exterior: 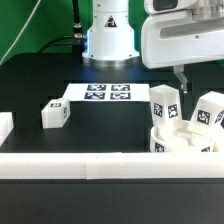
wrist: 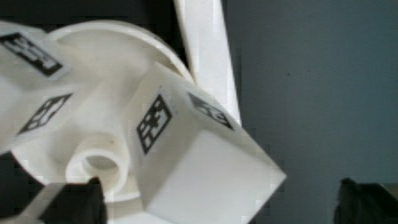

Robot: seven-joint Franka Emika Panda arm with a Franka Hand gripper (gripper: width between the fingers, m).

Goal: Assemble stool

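Observation:
The round white seat (exterior: 186, 145) lies at the exterior view's right, against the front rail. Two blocky tagged legs stand on it: one (exterior: 165, 105) toward the exterior view's left, the other (exterior: 210, 112) toward its right. A third leg (exterior: 55, 114) lies loose on the table at the exterior view's left. My gripper (exterior: 180, 80) hangs above the seat, over the right-hand standing leg, open and empty. In the wrist view the gripper (wrist: 217, 205) has its dark fingertips (wrist: 71, 200) spread wide. A standing leg (wrist: 196, 150) is below them, not touching, on the seat (wrist: 107, 50).
The marker board (exterior: 105, 93) lies in front of the robot base. A long white rail (exterior: 90, 166) runs along the front edge and also shows in the wrist view (wrist: 206, 40). Another white rail end (exterior: 5, 126) sits at the exterior view's far left.

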